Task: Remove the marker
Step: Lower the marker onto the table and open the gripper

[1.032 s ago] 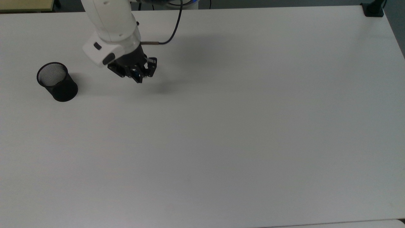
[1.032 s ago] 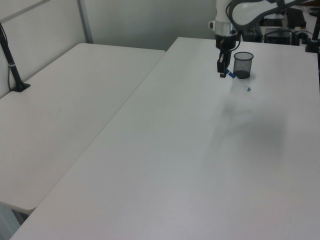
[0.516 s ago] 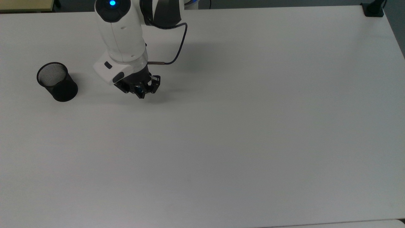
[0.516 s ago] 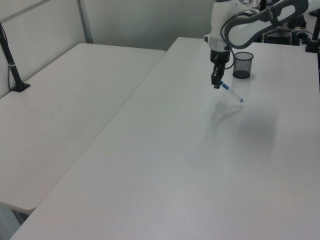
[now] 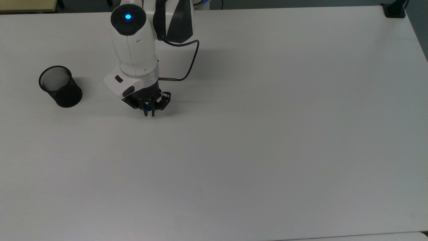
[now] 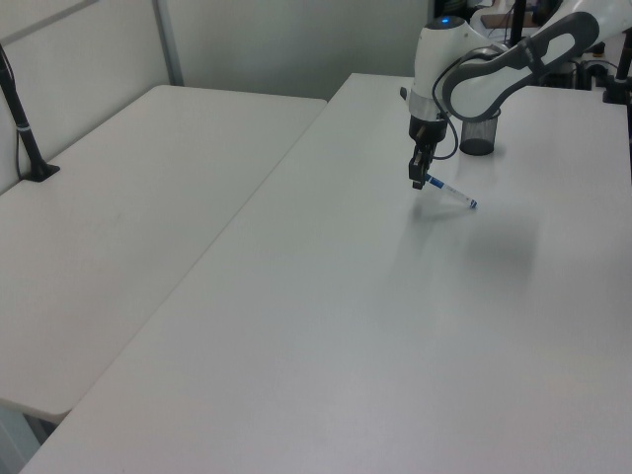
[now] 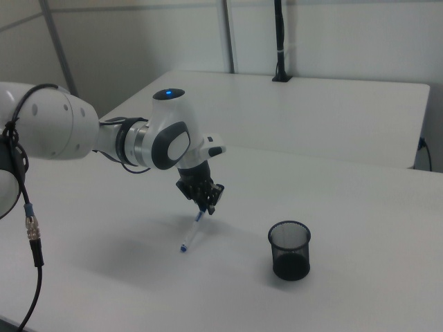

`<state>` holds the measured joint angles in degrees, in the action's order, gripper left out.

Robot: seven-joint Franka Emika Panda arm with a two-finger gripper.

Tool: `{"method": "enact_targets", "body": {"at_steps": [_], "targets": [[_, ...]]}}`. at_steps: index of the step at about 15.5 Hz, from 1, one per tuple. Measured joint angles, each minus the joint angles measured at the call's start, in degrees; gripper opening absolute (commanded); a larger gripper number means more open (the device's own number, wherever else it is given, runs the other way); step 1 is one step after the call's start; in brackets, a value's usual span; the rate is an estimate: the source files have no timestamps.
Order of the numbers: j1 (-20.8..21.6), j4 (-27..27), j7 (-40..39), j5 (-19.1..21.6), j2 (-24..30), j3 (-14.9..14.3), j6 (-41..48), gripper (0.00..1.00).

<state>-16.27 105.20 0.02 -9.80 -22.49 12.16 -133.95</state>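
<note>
Moved further from the mesh cup point(image 7: 289, 250), the pincer point(image 7: 207, 205) is clamped on the marker's point(image 7: 192, 232) capped end; its far tip is tilted down near the table point(image 7: 360, 207).

1. You've carried the gripper point(image 5: 149, 113) down the top view's frame and a little toward the top view's right, so it now stands farther from the mesh cup point(image 5: 60, 86) than a second ago
2. In the left view, the gripper point(image 6: 419, 182) has come toward the camera and sits lower over the table point(image 6: 415, 326)
3. The marker point(image 6: 450, 191) went along in the closed fingers; its free end now appears to rest on or just above the table, though a second ago it hung close beside the cup
</note>
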Motion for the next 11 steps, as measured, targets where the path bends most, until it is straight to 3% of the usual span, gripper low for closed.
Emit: {"method": "enact_targets", "body": {"at_steps": [4,11], "targets": [[0.0,0.0,0.5,-0.1,0.0,0.0,-0.2,1.0],[0.0,-0.7,0.7,-0.1,1.8,0.0,0.1,1.0]]}}
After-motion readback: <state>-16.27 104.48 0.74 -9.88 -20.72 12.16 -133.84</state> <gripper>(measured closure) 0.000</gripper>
